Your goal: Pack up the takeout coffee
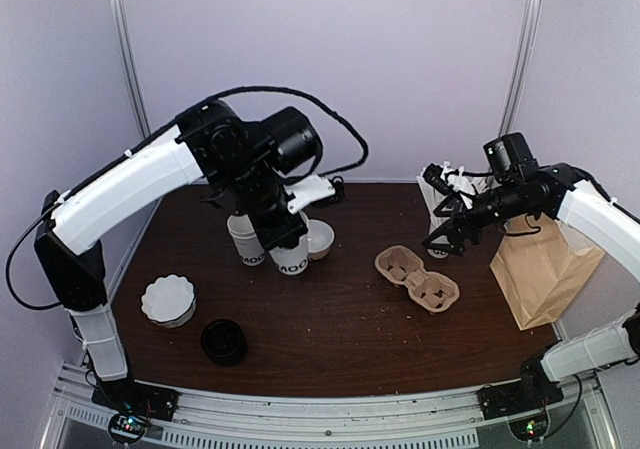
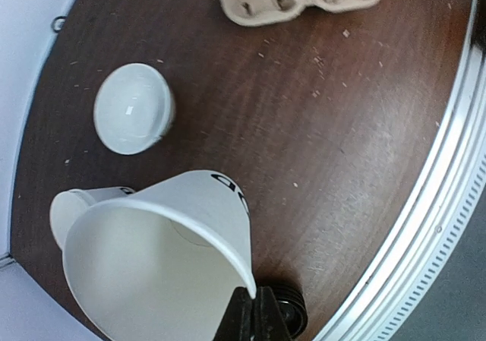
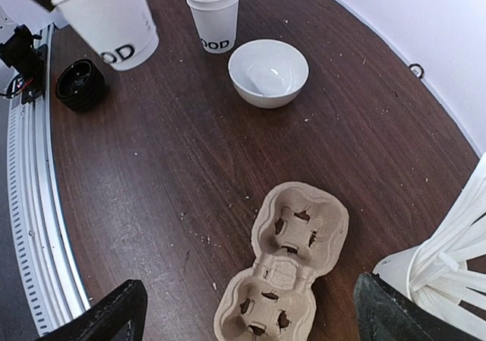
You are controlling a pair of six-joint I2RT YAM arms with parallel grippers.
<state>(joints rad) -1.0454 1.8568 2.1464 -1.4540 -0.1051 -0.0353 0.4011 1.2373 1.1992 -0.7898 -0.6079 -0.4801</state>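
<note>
Left jaws clenched on the rim of a tilted, lidless white paper cup with black lettering, far left-centre over the tabletop. Its base is in view. Black plastic lid lies apart, near-left. Right jaws spread wide, empty.

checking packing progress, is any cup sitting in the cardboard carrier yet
No, both pockets of the cardboard carrier are plainly empty in the right wrist view.

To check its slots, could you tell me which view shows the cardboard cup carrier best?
The right wrist view: the cardboard cup carrier lies close, almost whole, slots up. The top external view shows it small; the left wrist view crops it.
</note>
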